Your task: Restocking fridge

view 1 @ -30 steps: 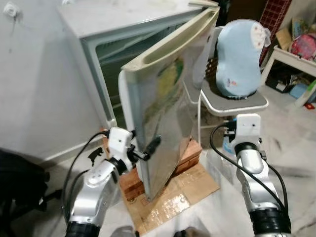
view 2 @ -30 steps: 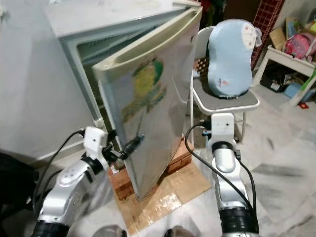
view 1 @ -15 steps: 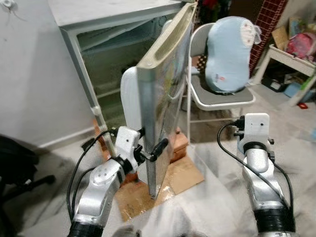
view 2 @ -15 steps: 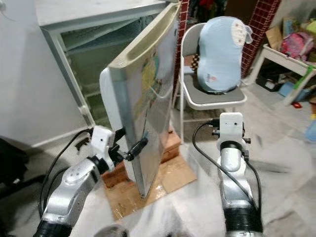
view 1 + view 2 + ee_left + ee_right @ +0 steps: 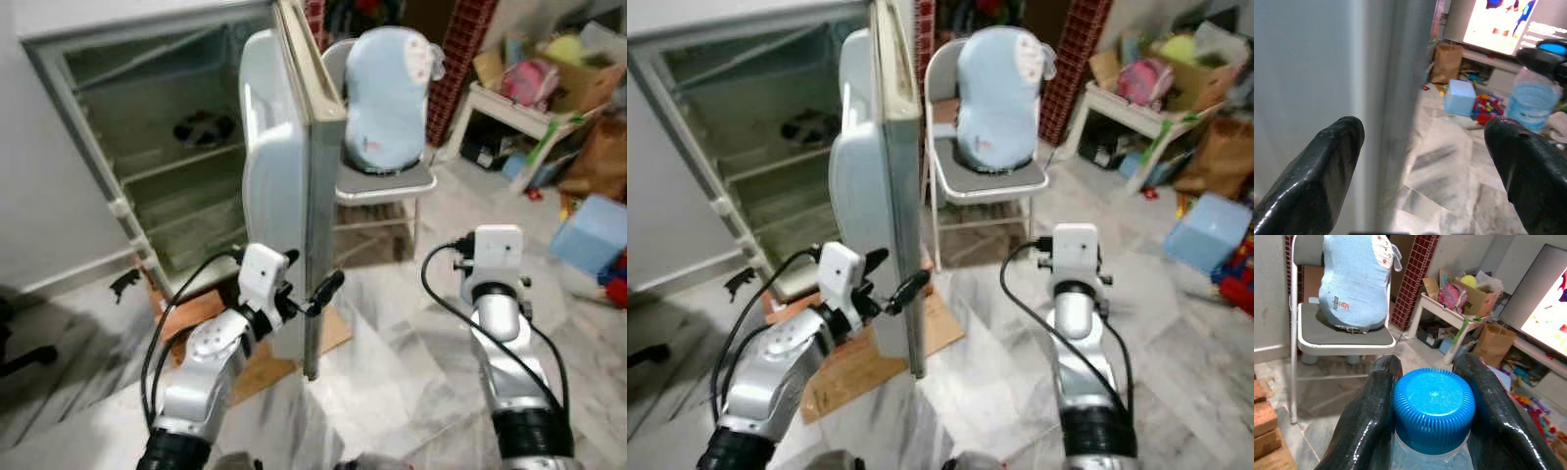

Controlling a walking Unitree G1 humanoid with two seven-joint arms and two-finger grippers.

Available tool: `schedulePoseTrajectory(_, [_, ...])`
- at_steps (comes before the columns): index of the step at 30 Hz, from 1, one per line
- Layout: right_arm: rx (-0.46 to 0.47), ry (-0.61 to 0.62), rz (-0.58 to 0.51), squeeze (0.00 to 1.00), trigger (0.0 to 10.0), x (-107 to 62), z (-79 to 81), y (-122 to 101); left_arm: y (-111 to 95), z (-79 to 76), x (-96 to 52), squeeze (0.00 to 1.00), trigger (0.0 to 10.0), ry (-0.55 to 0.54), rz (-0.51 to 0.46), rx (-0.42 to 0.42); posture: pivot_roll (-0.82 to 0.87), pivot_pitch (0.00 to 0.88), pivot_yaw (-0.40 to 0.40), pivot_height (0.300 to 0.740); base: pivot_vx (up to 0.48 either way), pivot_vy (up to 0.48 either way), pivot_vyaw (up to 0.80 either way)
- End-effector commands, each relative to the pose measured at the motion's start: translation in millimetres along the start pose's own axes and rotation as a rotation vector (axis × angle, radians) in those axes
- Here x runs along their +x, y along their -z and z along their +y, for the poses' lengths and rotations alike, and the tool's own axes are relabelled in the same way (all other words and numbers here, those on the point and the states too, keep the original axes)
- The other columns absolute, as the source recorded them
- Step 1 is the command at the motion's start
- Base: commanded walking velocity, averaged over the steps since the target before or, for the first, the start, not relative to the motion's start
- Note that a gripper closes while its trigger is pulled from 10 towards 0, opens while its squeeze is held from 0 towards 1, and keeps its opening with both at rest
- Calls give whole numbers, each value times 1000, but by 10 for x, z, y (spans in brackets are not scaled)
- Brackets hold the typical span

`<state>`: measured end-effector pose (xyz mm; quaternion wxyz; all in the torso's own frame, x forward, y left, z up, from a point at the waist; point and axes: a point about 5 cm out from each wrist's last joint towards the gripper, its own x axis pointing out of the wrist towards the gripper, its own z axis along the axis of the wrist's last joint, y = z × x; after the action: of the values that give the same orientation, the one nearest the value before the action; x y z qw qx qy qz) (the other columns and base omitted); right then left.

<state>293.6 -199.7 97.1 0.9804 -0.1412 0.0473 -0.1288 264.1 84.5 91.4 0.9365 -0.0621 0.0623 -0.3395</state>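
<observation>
Right gripper (image 5: 1432,411) clamps the bottle (image 5: 1433,407) below its ridged cap: rigid, secure. Left gripper (image 5: 1422,156) spread, straddling fridge door (image 5: 294,186) edge.

No wording is reading clearly anywhere; a small red mark on the blue cushion (image 5: 1345,304) is staying too blurred to decipher.

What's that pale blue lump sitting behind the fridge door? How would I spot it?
Start at the white fridge, whose door stands swung wide open. Just past the door's edge is a folding chair with a grey seat. On that seat, leaning against the backrest, sits the light blue cushion, rounded and soft, unlike the boxy blue block on the floor.
</observation>
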Motion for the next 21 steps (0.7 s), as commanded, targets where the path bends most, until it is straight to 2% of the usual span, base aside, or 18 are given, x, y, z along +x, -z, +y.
schedulePoseTrajectory(1, [-8, 22, -46, 0, 10000, 45, -79, -111, -27, -24, 34, 0, 10000, 1, -11, 6, -1, 0, 0, 740, 251, -349, 0])
schedulePoseTrajectory(3, [-7, 22, -46, 0, 10000, 45, -77, -110, -35, -26, 49, 0, 10000, -5, -14, 10, -2, 0, 1, 740, 247, -334, 0])
schedulePoseTrajectory(7, [-5, 21, -46, 0, 10000, 43, -71, -110, -67, 19, 62, 0, 10000, -67, -37, 18, -2, 0, 1, 740, 0, 0, 0])
schedulePoseTrajectory(10, [-1, 14, -46, 0, 10000, 44, -60, -111, -77, 141, 37, 0, 10000, -186, -41, 52, -2, 0, 1, 740, 0, 0, 0])
schedulePoseTrajectory(12, [8, 3, -45, 0, 10000, 42, -51, -109, -73, 220, 3, 0, 10000, -268, -47, 60, -1, 0, 1, 740, 0, 0, 0])
schedulePoseTrajectory(13, [16, -8, -47, 0, 10000, 39, -37, -111, -65, 302, -56, 0, 10000, -355, -57, 45, 1, 0, 0, 740, 0, 0, 0])
schedulePoseTrajectory(15, [18, -19, -49, 0, 10000, 41, -20, -116, -51, 353, -105, 0, 10000, -413, -62, 25, 3, 1, -2, 740, 0, 0, 0])
schedulePoseTrajectory(21, [28, -41, -51, 0, 10000, 59, 27, -134, 40, 383, -240, 0, 10000, -502, -53, -9, 10, 6, -9, 740, 0, 0, 0])
